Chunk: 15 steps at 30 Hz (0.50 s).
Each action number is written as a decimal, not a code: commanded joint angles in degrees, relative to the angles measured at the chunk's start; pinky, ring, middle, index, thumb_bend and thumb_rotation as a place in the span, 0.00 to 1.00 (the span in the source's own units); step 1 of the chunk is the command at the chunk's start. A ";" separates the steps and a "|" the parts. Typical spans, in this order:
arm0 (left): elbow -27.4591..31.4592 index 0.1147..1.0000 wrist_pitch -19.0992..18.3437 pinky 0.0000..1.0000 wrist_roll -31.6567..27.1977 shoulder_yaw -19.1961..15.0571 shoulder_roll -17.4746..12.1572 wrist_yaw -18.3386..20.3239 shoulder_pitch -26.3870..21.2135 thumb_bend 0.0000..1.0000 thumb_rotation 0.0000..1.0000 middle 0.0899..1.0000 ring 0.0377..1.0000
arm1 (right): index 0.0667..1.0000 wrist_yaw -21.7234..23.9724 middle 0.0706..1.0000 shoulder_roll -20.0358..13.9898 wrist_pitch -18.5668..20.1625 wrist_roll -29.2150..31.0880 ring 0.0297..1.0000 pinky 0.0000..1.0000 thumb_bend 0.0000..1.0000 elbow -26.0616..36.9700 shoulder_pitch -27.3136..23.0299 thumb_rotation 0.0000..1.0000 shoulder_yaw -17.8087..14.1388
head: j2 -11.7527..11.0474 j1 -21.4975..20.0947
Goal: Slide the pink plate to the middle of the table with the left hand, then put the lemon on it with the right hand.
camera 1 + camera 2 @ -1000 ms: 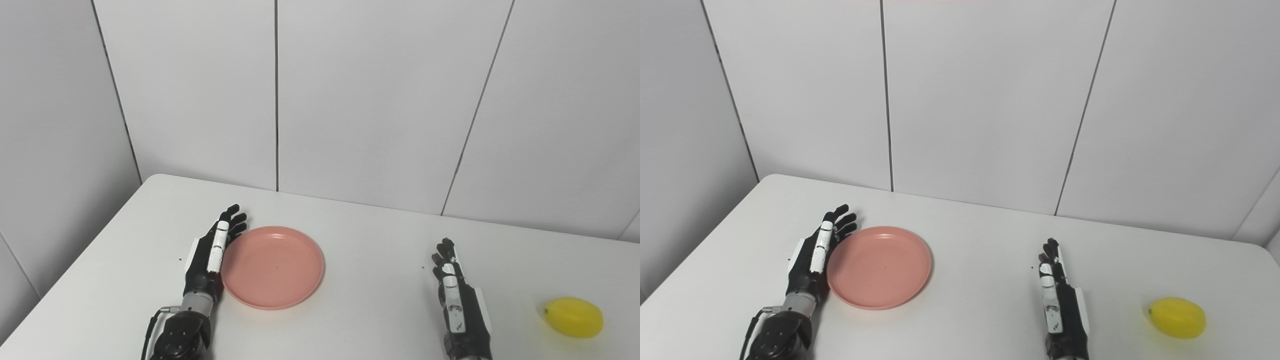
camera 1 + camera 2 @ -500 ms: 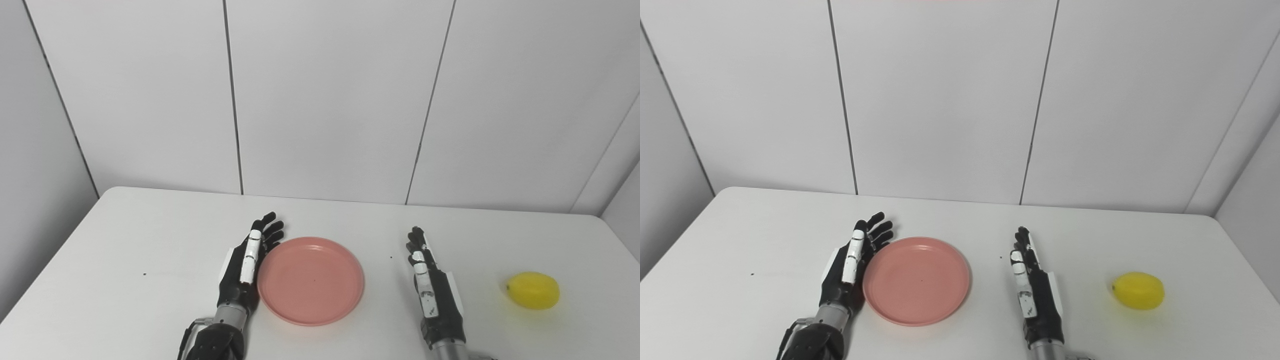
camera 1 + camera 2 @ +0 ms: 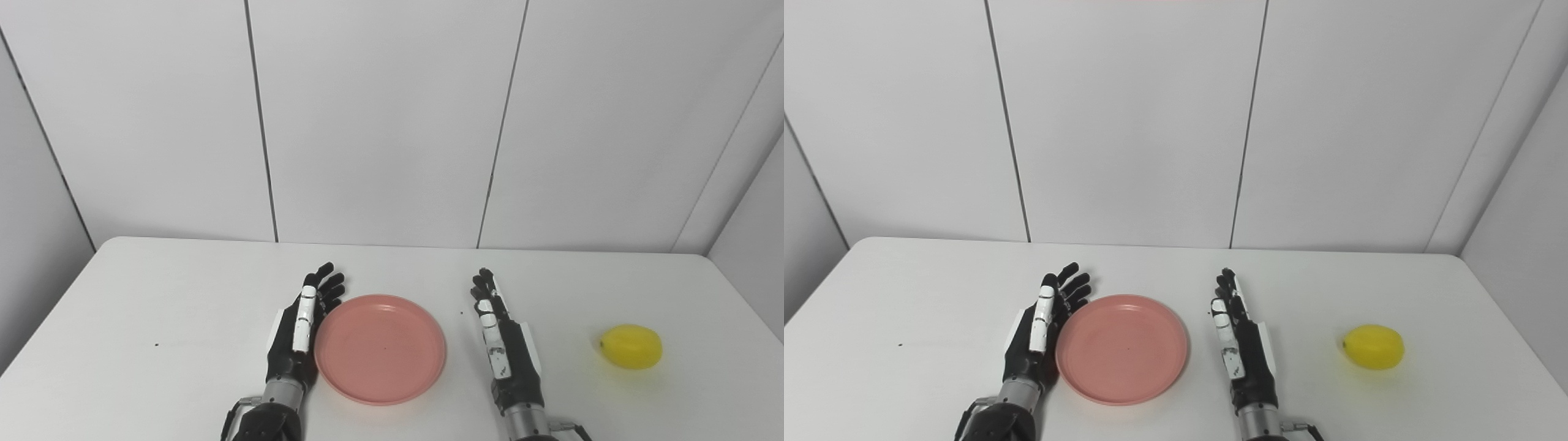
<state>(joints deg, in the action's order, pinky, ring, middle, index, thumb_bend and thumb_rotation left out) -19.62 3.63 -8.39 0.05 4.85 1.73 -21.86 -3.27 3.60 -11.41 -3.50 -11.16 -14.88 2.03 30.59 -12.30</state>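
Note:
A pink plate lies flat near the middle of the white table. My left hand is open, edge-on, its palm against the plate's left rim. My right hand is open and empty, edge-on, a short gap to the right of the plate. A yellow lemon lies on the table well to the right of the right hand, also seen in the right eye view.
Grey panelled walls stand behind the table and at both sides. The table's right edge runs well to the right of the lemon. A small dark speck marks the table at the left.
The camera has swung right, so the whole picture shifted. The left hand and plate have moved right across the table, closing the gap to the right hand. The lemon has not moved.

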 commanded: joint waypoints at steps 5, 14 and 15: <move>-0.15 0.85 0.46 0.91 0.27 0.61 0.67 0.87 -0.59 0.61 1.00 0.86 0.88 | 0.95 -0.88 0.94 0.90 -2.91 -0.54 0.95 0.98 0.72 -0.62 -0.50 1.00 0.10 | 0.45 -1.36; -0.70 0.85 0.49 0.89 0.62 1.31 0.56 1.11 -0.59 0.61 1.00 0.87 0.89 | 0.95 -1.22 0.94 1.15 -2.11 -0.82 0.95 0.99 0.73 -0.29 -0.86 0.99 -0.24 | 0.43 -2.25; -0.83 0.85 0.55 0.90 0.49 1.36 0.49 1.25 -0.59 0.61 1.00 0.87 0.89 | 0.95 -1.29 0.94 1.18 -2.01 -0.89 0.95 0.99 0.74 -0.23 -0.88 0.99 -0.28 | 0.36 -2.53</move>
<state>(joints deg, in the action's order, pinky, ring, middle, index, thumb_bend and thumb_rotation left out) -19.99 4.11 -8.17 1.12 4.91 2.05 -21.81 -3.59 3.94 -11.51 -4.17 -11.27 -15.00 1.78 30.94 -14.85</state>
